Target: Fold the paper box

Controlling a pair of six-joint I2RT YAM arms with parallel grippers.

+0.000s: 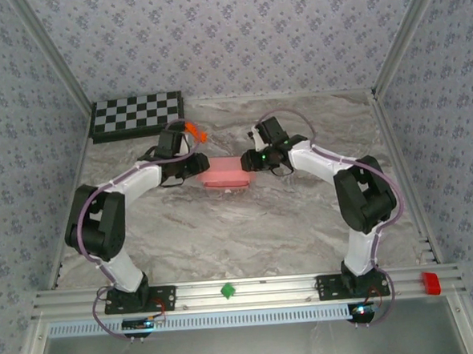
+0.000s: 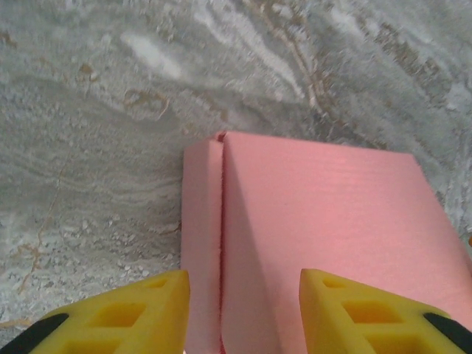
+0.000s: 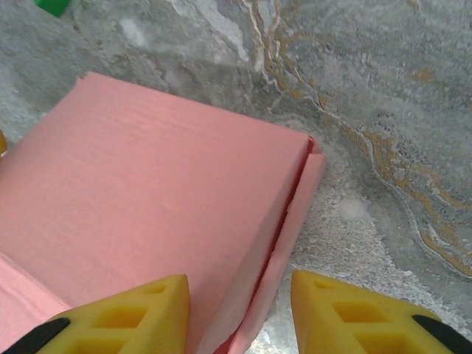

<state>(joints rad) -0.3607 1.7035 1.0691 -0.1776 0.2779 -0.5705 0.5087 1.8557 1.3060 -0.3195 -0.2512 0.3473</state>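
1. Top external view: the plain pink flat rectangular paper box (image 1: 227, 174) is lying mid-table on the grey marble-pattern tabletop (image 1: 224, 234), between the two grippers.
2. The box is looking closed into a low flat shape, its long side running left-right.
3. Left wrist view: the box (image 2: 317, 214) is showing a narrow side flap along its left edge, standing slightly off the main panel with a thin seam between them.
4. Right wrist view: the box (image 3: 147, 184) is showing a matching narrow flap on its right edge, not quite flush.
5. The left gripper (image 1: 194, 167) is sitting at the box's left end; its yellow fingers (image 2: 147, 310) are standing spread, with the flap seam lying between them (image 2: 243, 284). Can't tell whether they are touching the card.
6. The right gripper (image 1: 250, 162) is sitting at the box's right end; its yellow fingers (image 3: 133, 313) are also standing apart, straddling the right flap edge (image 3: 240, 287). Contact unclear.
7. A black-and-white checkerboard (image 1: 135, 115) is lying at the far left corner of the table, well apart from the box.
8. A small orange piece (image 1: 195, 131) is lying just behind the left gripper.
9. A small green marker (image 1: 226, 290) and a red block (image 1: 430, 282) are sitting on the near rail.
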